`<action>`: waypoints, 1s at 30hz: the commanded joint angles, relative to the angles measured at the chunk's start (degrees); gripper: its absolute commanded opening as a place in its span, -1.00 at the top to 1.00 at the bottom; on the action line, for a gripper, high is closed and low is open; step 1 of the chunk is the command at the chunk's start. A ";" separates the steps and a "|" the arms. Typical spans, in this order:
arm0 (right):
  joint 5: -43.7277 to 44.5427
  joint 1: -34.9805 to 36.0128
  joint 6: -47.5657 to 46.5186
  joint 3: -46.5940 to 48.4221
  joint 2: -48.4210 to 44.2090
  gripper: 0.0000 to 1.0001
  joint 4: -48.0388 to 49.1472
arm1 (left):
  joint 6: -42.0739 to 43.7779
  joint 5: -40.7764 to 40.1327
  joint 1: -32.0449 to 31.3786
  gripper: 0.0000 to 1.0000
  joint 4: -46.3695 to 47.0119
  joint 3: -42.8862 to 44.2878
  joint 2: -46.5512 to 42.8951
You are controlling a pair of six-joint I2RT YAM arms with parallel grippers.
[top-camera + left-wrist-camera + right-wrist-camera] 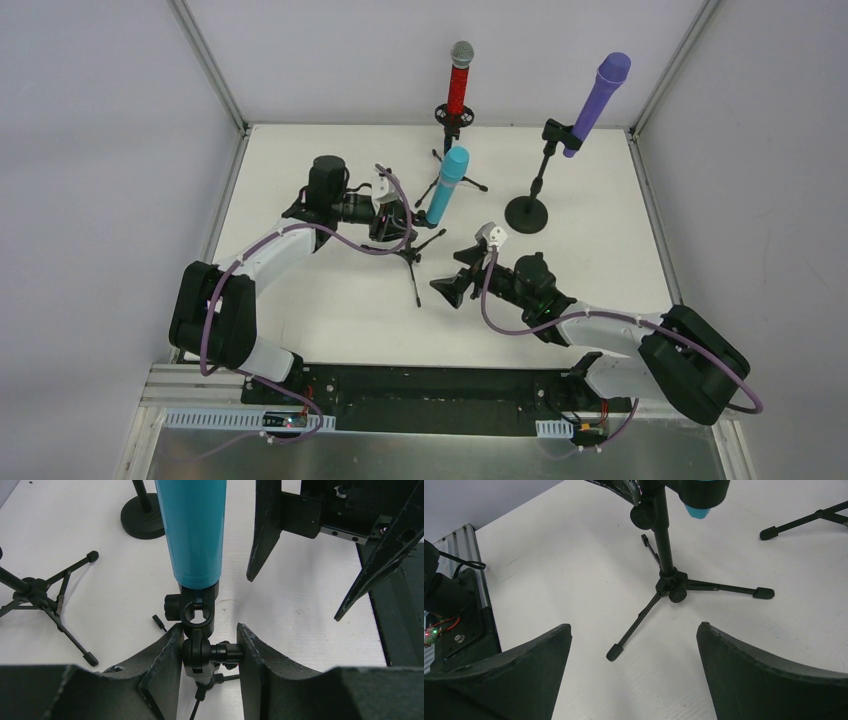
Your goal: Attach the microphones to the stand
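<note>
The cyan microphone (pixel 446 186) sits tilted in the clip of a small black tripod stand (pixel 414 262) at mid-table. My left gripper (pixel 397 224) is shut on that stand's swivel joint just below the clip; the left wrist view shows the cyan microphone (pixel 195 530) above the joint (pixel 201 652), with my left gripper (pixel 207 652) pressing the joint and its knob. My right gripper (pixel 452 276) is open and empty, right of the tripod; in its own view my right gripper (pixel 634 635) faces the tripod (pixel 669 582). The red microphone (pixel 460 80) and the purple microphone (pixel 598 100) stand in their stands.
The purple microphone's stand has a round black base (pixel 527 213) at the back right. The red microphone's tripod (pixel 452 160) stands behind the cyan one. White walls and a metal frame enclose the table. A leg of the red microphone's tripod (pixel 804 522) shows in the right wrist view.
</note>
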 commanded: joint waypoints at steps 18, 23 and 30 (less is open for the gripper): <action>17.11 7.52 -4.53 3.82 20.13 -0.99 28.77 | -0.53 2.52 -3.95 1.00 2.38 1.45 -2.23; 20.72 7.85 -4.90 4.15 24.13 -0.99 35.29 | -0.65 2.51 -4.18 1.00 2.45 1.44 -2.27; 22.25 8.03 -6.33 4.88 24.87 -0.98 35.38 | -0.52 2.21 -4.18 1.00 2.52 1.31 -2.80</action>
